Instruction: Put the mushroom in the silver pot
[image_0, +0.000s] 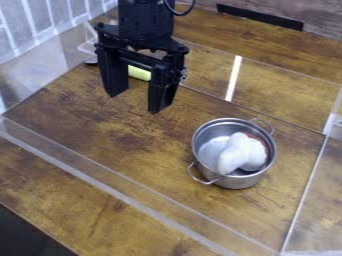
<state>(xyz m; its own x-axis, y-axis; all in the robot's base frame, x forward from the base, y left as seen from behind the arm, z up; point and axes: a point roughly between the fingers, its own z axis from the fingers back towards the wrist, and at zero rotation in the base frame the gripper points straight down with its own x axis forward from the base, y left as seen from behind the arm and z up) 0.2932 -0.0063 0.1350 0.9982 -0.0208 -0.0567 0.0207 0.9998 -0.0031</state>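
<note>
The silver pot (214, 172) stands on the wooden table at the lower right, one small side handle facing the front. Inside it lies the mushroom (241, 152), a pale whitish-grey lump that fills most of the pot. My black gripper (138, 99) hangs over the table at the upper left, well apart from the pot. It is open, with its two fingers (116, 78) pointing down and nothing held between them.
A small yellow-green object (135, 72) shows in the gap between the fingers, apparently on the table behind them. A clear plastic barrier (120, 185) runs along the front and right sides of the table. A tiled wall (34, 25) stands at the left.
</note>
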